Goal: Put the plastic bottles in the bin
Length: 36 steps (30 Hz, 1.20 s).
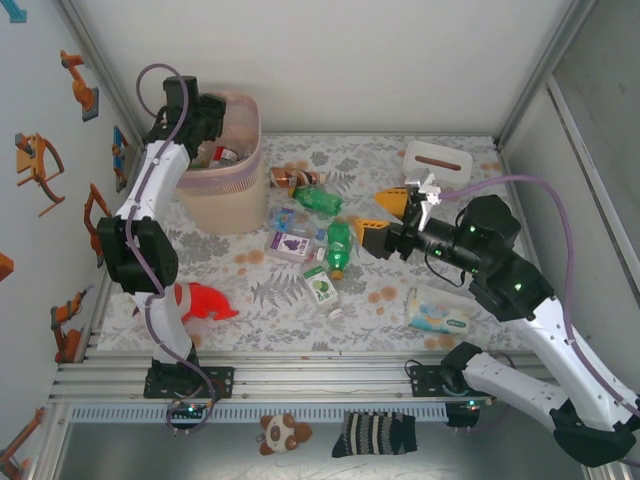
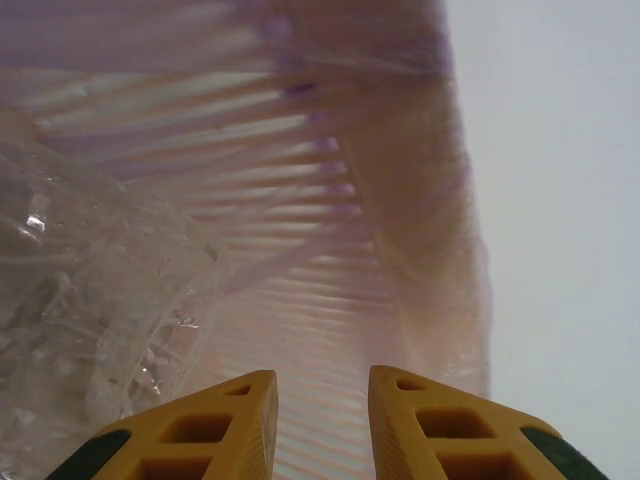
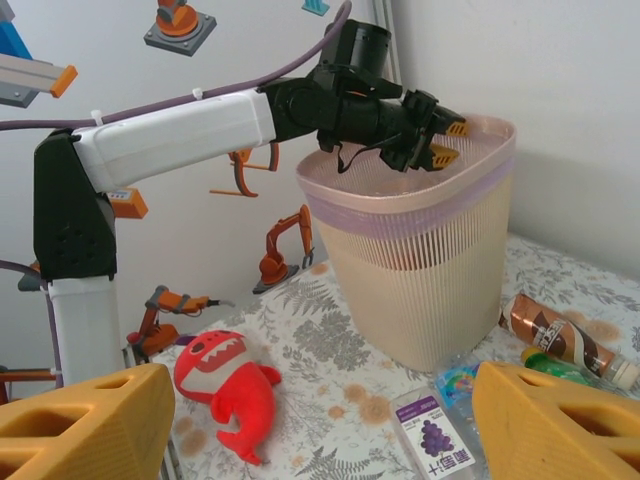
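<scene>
To the right of the bin point(image 1: 225, 200), a green bottle point(image 1: 339, 245) is lying lengthwise near-to-far. It is just left of the right gripper point(image 1: 381, 215), the nearer one, which is being held apart. The left gripper point(image 2: 322, 385) is being held closed and empty in the bin's mouth.

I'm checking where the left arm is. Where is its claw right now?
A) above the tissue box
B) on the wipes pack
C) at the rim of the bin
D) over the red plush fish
C: the right wrist view shows the left claw at the top of the bin, just inside its rim.
</scene>
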Each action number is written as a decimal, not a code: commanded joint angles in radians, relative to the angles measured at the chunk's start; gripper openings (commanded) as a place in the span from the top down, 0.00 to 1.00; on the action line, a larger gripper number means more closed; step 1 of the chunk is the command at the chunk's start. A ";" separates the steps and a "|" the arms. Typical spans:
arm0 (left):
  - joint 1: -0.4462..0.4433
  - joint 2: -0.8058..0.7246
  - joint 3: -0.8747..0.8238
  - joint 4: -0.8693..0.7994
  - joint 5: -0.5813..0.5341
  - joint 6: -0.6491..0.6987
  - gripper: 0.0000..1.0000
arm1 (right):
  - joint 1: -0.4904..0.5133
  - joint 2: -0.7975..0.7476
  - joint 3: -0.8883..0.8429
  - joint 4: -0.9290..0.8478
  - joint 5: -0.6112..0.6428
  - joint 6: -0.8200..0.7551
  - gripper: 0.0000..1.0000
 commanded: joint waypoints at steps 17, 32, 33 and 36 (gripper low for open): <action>0.089 -0.064 -0.154 -0.048 -0.005 0.114 0.71 | 0.007 -0.013 -0.003 0.010 0.021 0.000 0.23; 0.083 -0.250 -0.118 -0.027 0.126 0.241 0.66 | 0.008 0.061 0.027 -0.037 0.103 0.005 0.23; 0.081 -0.267 -0.122 -0.027 0.138 0.256 0.66 | 0.007 0.072 0.036 -0.051 0.125 0.007 0.24; 0.068 -0.323 -0.149 -0.022 0.160 0.319 0.64 | 0.008 0.125 0.079 -0.120 0.213 0.036 0.25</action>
